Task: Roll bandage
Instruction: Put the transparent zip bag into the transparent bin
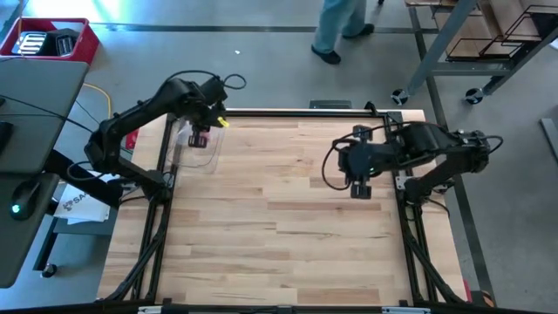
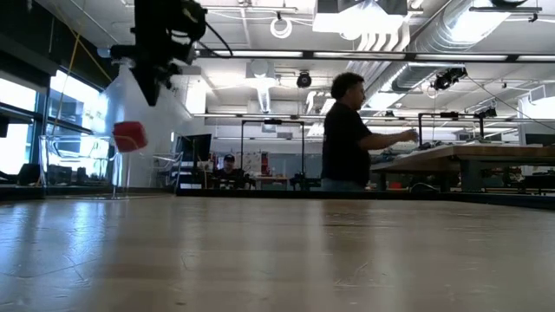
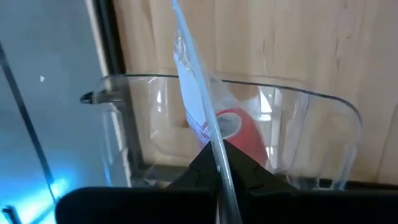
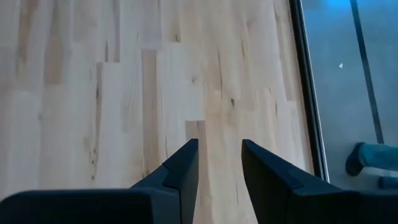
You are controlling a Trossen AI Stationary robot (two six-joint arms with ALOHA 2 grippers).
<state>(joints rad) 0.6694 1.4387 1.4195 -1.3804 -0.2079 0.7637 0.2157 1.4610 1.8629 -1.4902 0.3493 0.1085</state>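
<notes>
Wooden table (image 1: 288, 235), left claw (image 1: 199, 138) pinching bag (image 3: 193, 106)

Overhead, table-level, two wrist views, shared table (image 1: 288, 209)

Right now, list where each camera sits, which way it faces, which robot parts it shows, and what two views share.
High view: above the table, looking straight down; both arms, left gripper and right gripper show.
Low view: at tabletop height, looking level into the room; the left gripper hangs from above, lifting the bag.
Left wrist view: on the left wrist, looking down; its shut fingers pinch the clear bag holding the red bandage.
Right wrist view: on the right wrist, facing bare wood; open fingers show.
Shared: low and left wrist views both show bag and bandage.
</notes>
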